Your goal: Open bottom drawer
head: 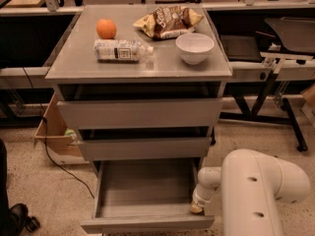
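The bottom drawer (pixel 147 223) of the grey cabinet is pulled far out, and its plain grey box interior (pixel 145 183) shows empty. Its slim front panel runs along the lower edge of the view. The two drawers above, the top one (pixel 140 113) and the middle one (pixel 145 148), stand slightly out. My white arm (pixel 258 191) fills the lower right. The gripper (pixel 197 208) is at the drawer's right front corner, just inside the front panel, mostly hidden behind the wrist.
On the cabinet top (pixel 74 65) lie an orange (pixel 106 28), a plastic bottle on its side (pixel 120 49), a chip bag (pixel 168 21) and a white bowl (pixel 195 47). A cardboard box (pixel 51 132) with a cable stands left of the cabinet. A black table frame (pixel 270 90) stands right.
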Controlling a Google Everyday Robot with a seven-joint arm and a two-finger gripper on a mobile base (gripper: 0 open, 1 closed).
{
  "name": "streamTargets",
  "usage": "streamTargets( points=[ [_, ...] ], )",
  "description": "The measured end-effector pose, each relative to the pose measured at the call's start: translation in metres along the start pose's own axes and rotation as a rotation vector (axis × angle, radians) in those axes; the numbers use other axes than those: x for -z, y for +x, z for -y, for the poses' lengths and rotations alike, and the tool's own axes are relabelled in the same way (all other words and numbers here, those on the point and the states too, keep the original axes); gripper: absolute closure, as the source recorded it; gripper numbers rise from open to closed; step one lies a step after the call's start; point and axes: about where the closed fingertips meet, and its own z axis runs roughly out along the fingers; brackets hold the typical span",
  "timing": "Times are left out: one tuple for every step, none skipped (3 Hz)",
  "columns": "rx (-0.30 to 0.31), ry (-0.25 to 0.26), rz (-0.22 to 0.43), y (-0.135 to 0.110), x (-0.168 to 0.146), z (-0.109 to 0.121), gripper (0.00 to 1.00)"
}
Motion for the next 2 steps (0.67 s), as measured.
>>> streamTargets(
  points=[
    [0.013,0.058,0.103,-0.015,0.013,0.007,1.00],
    [0.029,0.155,0.249,-0.036,0.044,0.024,1.00]
  ],
)
